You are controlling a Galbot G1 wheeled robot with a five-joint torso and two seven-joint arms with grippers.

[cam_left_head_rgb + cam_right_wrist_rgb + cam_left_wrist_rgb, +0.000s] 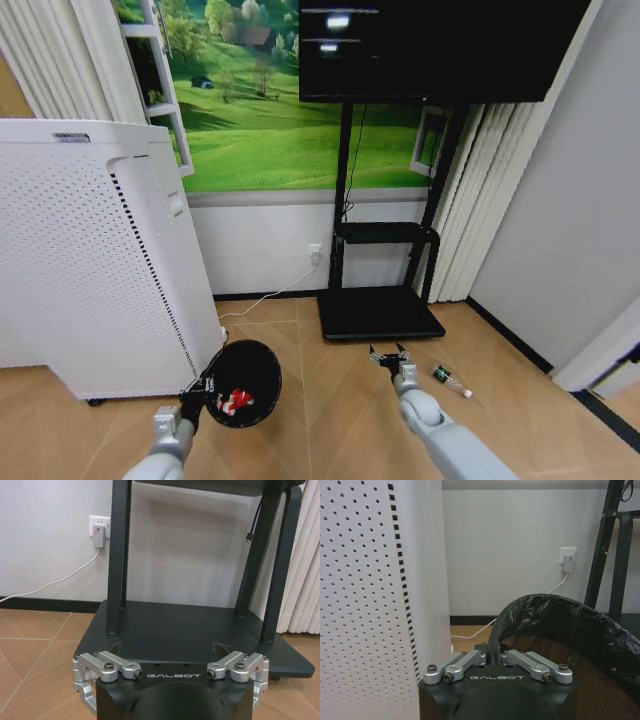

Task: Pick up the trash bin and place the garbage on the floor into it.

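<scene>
The left gripper [207,388] is clamped on the left rim of the trash bin [262,395], a small round black bin lined with a black bag. In the left wrist view the fingers [481,656] close narrowly around the bag-covered rim [540,602], and the bin opening faces away from the wrist. In the head view the bin is tilted so that its mouth faces the camera. It hangs low at the lower left, just in front of the tall white perforated appliance [90,260].

A red-and-white piece of garbage [236,402] lies inside the bin. Whether it is one item or two cannot be told.

The right gripper [391,357] is extended forward at the lower centre, above the wooden floor [330,400]. Its jaws stand wide apart and hold nothing. In the right wrist view the gripper [170,650] points toward the flat black base [190,635] of the TV stand, with the stand's uprights rising behind it.

A small clear bottle [450,379] with a green label lies on its side on the floor, near the right gripper and on its right side, not touching it. The bottle is close to the front right corner of the stand base [380,315].

A white cable [265,300] runs from a wall socket [315,252] down to the floor beside the appliance. A dark screen [440,45] is mounted at the top of the stand.
</scene>
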